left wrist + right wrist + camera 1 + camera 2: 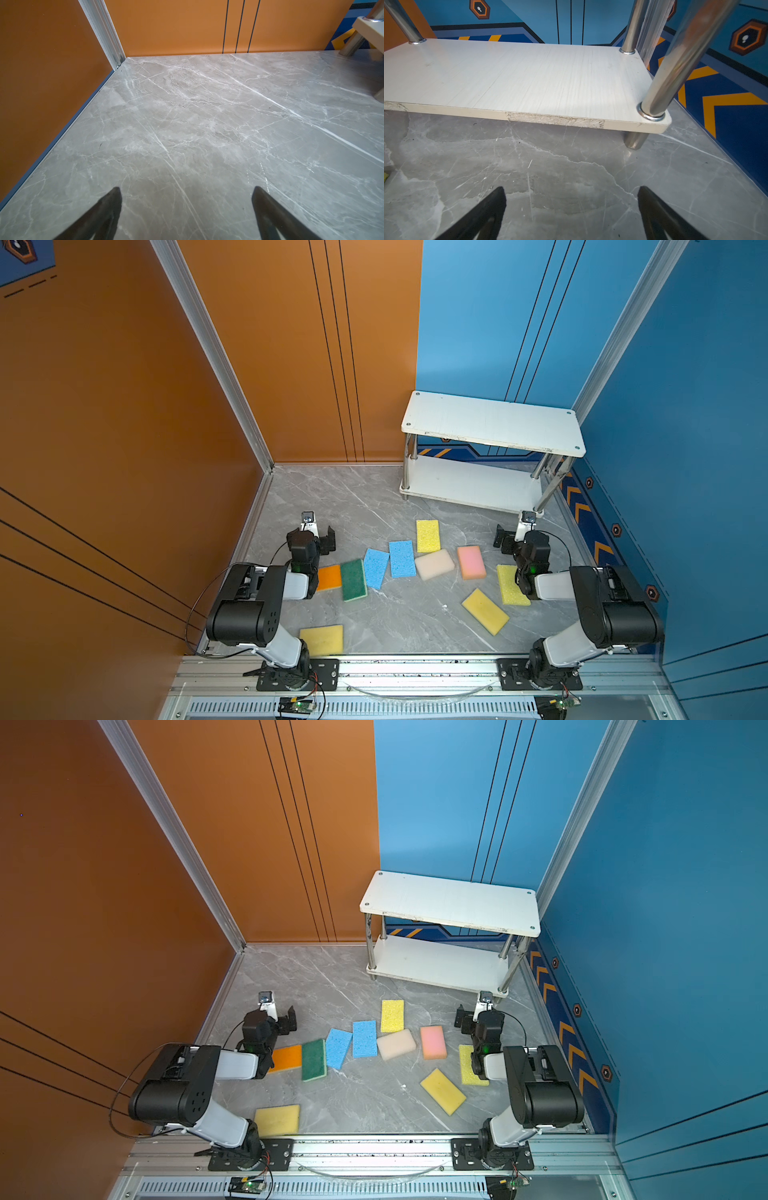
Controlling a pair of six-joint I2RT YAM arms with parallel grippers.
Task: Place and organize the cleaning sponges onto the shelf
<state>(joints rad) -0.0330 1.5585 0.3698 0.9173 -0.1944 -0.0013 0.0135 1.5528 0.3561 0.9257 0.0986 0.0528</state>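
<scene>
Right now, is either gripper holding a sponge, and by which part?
Nothing is held: the left gripper and right gripper are both open and empty.

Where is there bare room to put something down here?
Both boards of the shelf are bare, as is the marble floor between it and the orange wall. Crowded: the row from the orange sponge to the pink sponge.

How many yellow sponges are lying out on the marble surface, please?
4 yellow sponges: one before the shelf, one partly under the right arm, one nearer the front, one front-left. Arms may hide more.
</scene>
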